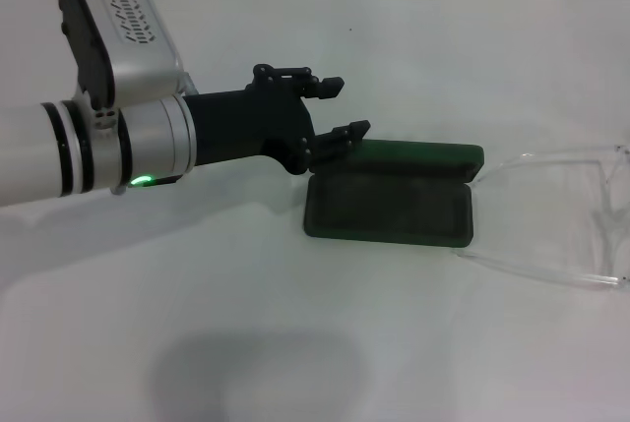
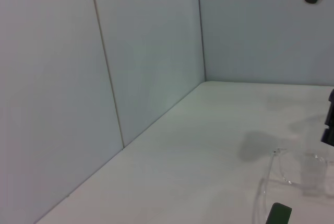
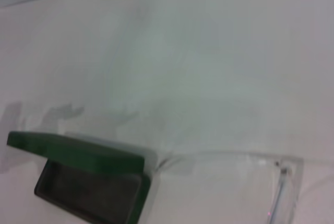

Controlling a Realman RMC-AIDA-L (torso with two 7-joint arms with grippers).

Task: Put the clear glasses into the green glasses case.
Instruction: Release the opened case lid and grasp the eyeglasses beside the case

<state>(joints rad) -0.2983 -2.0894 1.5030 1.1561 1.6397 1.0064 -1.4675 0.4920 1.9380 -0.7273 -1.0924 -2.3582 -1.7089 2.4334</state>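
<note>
The green glasses case [image 1: 394, 208] lies open in the middle of the white table, its lid [image 1: 418, 156] standing up along the far side and its dark lining empty. The clear glasses [image 1: 576, 220] rest on the table just right of the case, arms unfolded, one arm tip close to the case's right end. My left gripper [image 1: 346, 105] hovers at the case's left far corner, open, with nothing between its fingers. The right wrist view shows the case [image 3: 88, 185] and the glasses [image 3: 245, 164] from above. The left wrist view catches the glasses [image 2: 292, 174] and a corner of the case [image 2: 279, 214].
A white panelled wall [image 2: 104, 78] rises behind the white table [image 1: 295, 343] and along one side. My left arm [image 1: 118, 151] reaches in from the left across the table.
</note>
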